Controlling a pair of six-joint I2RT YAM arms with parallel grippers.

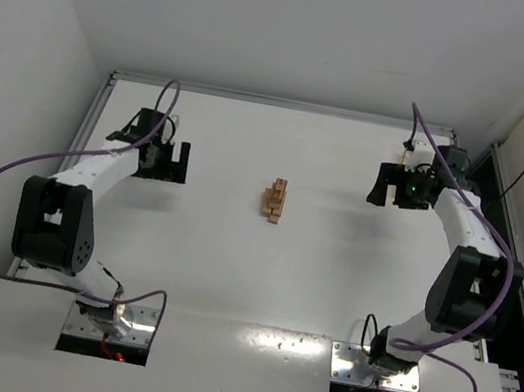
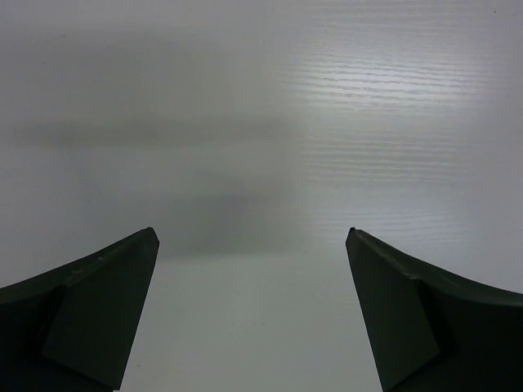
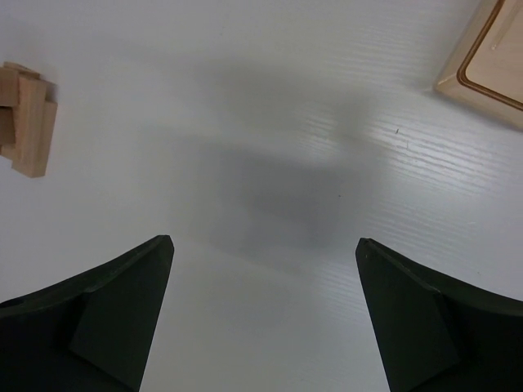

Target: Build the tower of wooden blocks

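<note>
The wood block tower [image 1: 276, 199], a small stack of light-tan blocks, stands at the middle of the white table. It also shows at the left edge of the right wrist view [image 3: 27, 119]. My left gripper [image 1: 175, 161] is open and empty, well to the left of the tower; its wrist view [image 2: 252, 237] shows only bare table between the fingers. My right gripper [image 1: 381, 187] is open and empty, well to the right of the tower, with bare table between its fingers in its wrist view [image 3: 263, 241].
A flat light-wood tray [image 3: 488, 61] lies at the back right, partly hidden behind the right arm in the top view [image 1: 416, 162]. A metal rail [image 1: 278, 103] runs along the table's far edge. Walls stand on both sides.
</note>
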